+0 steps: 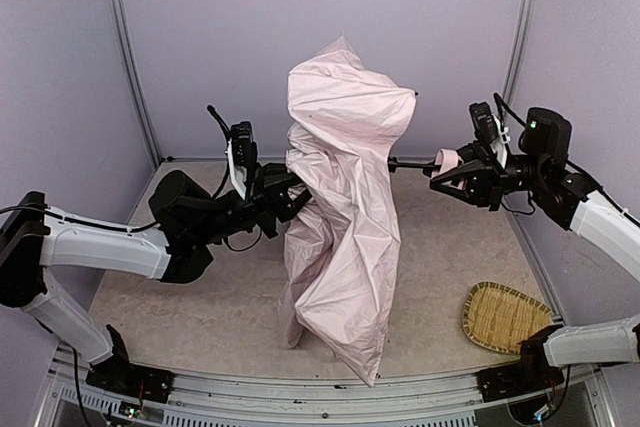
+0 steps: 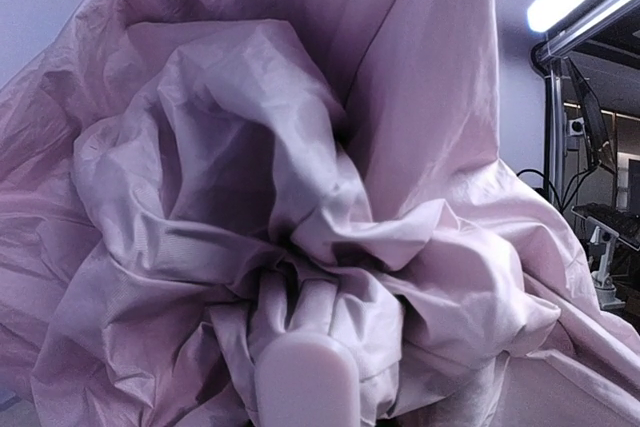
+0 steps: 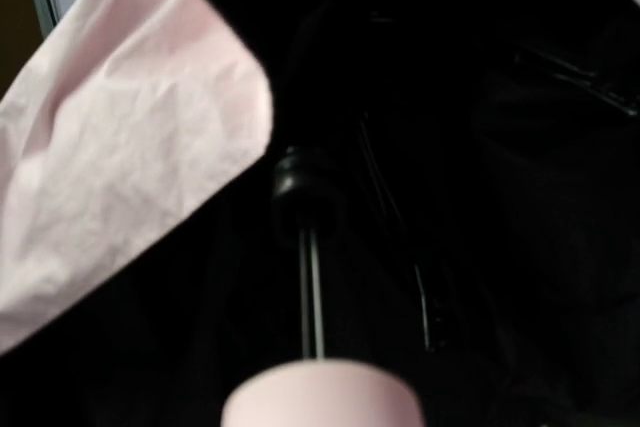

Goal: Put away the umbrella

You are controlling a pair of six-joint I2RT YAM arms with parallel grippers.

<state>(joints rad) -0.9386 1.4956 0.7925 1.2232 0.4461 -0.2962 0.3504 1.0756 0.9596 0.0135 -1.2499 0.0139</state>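
Drooping in crinkled pale pink folds, the umbrella [image 1: 340, 247] spans between your arms, its thin black shaft [image 3: 312, 287] level. Your right gripper [image 1: 452, 162] pinches the rounded pink handle [image 3: 320, 399]. Your left gripper [image 1: 292, 197] is buried in fabric, pinching a fold of it.

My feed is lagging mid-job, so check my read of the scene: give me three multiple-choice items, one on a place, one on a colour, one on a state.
1. Where does the woven tray lie?
A. near right corner of the table
B. far left corner
C. on the left arm

2. What colour is the umbrella outside?
A. blue
B. pale pink
C. yellow

3. How does the shaft sit?
A. flat on the table
B. upright
C. roughly level in the air

Answers:
1 A: the woven tray lies by the right arm's base.
2 B: the hanging fabric is pale pink.
3 C: the shaft runs sideways to the handle at the right fingers.
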